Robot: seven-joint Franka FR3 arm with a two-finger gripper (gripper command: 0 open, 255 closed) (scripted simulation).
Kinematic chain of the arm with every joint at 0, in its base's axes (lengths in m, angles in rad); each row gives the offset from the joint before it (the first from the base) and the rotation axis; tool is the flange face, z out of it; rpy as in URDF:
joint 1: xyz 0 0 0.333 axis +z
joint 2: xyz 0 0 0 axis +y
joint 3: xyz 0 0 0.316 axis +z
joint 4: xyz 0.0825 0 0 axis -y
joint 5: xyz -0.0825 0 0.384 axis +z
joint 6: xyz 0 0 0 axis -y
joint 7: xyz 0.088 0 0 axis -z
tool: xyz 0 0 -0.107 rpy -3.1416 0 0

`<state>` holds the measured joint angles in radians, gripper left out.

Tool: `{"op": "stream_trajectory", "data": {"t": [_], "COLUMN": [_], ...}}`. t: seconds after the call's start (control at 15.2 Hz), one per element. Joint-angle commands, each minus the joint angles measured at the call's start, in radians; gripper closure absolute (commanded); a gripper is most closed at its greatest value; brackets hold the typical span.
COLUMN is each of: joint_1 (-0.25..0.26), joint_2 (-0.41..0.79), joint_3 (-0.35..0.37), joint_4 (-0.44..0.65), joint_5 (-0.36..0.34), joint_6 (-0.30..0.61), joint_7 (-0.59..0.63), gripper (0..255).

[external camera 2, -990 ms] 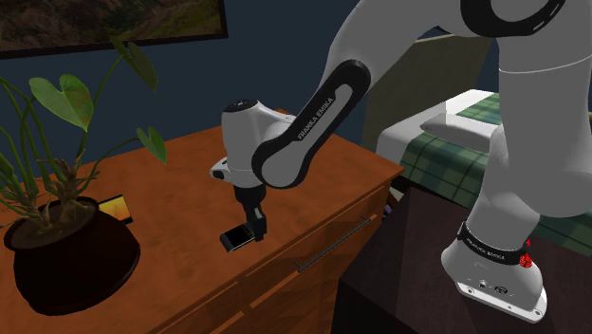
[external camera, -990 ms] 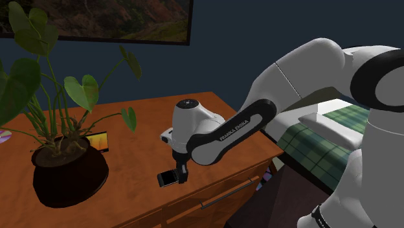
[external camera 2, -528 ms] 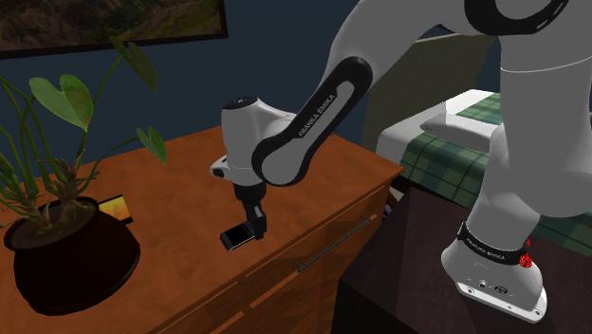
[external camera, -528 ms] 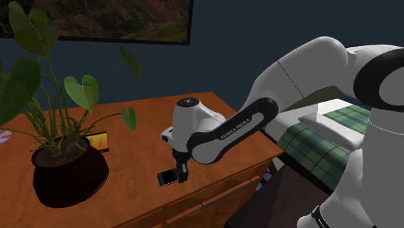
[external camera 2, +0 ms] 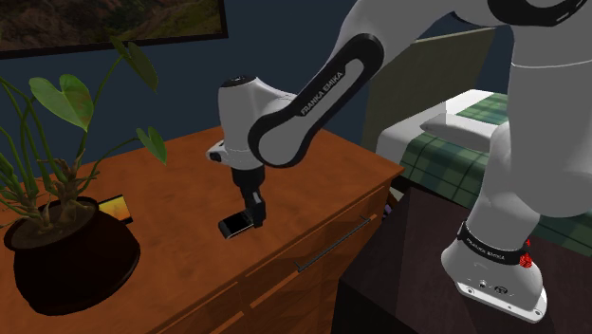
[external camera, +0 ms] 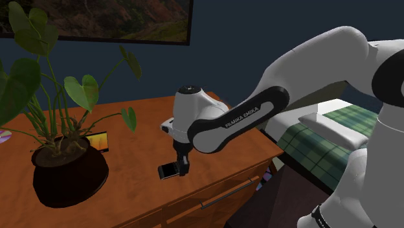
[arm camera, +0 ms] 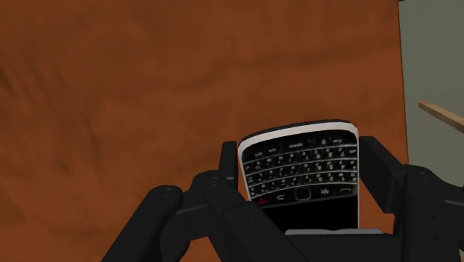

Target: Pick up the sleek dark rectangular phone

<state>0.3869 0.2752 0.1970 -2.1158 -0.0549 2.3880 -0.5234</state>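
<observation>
You are holding the phone in the claw. Its two black fingers are pressing against the phone's long sides, set only as wide as the phone's body. The phone is black with a pale rim. Its keypad is facing the wrist camera, and its bottom end is pointing away from the claw's palm towards the wood.

In the shoulder view the claw is pointing down over the counter, and the phone is jutting out from between the fingertips, tilted. In the second exterior view the claw is hanging near the counter's front edge. There the phone is looking clear of the reddish-brown counter, though you cannot tell this for certain.

Below the claw and a little forward of it, a drawer handle is running along the counter's front. Well apart from the claw, towards the shoulder view's left, a dark pot with a leafy plant is standing on the counter. A small orange card is sitting just beside the pot, between the pot and the claw. Behind the arm, on the side of the claw away from the pot, a bed with a green plaid cover is lying lower than the counter.
</observation>
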Motion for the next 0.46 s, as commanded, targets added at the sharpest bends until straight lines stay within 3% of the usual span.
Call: {"op": "stream_trajectory", "data": {"t": [0.0, 0.4], "joint_1": [0.0, -0.003], "joint_2": [-0.018, -0.054], "joint_3": [0.003, 0.007], "joint_4": [0.006, 0.019], "joint_5": [0.005, 0.016], "joint_6": [-0.023, -0.072], "joint_7": [0.0, -0.007], "gripper": [255, 255]}}
